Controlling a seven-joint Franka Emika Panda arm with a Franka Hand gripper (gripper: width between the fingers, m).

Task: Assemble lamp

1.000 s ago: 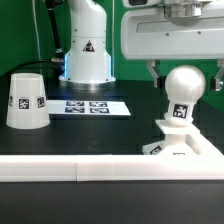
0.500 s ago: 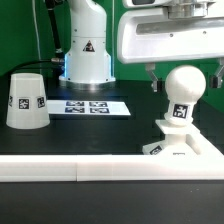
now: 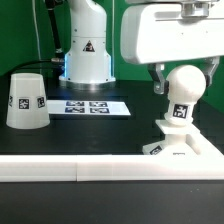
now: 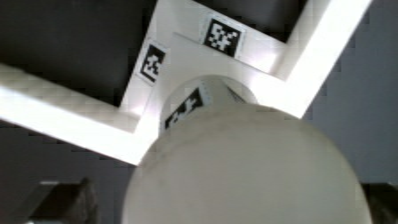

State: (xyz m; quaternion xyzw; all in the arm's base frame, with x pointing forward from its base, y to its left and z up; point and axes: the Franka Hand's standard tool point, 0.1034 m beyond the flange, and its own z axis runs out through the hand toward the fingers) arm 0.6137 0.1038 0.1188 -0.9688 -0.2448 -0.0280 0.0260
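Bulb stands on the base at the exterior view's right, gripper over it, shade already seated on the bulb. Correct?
No. The shade is not on the bulb; it stands alone on the table at the exterior view's left, as that view shows. The bulb does stand on the base, gripper over it.

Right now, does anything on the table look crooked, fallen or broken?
Nothing stands out. The bulb stands upright in the base, the shade sits apart, wide end down, and the open hand straddles the bulb's head.
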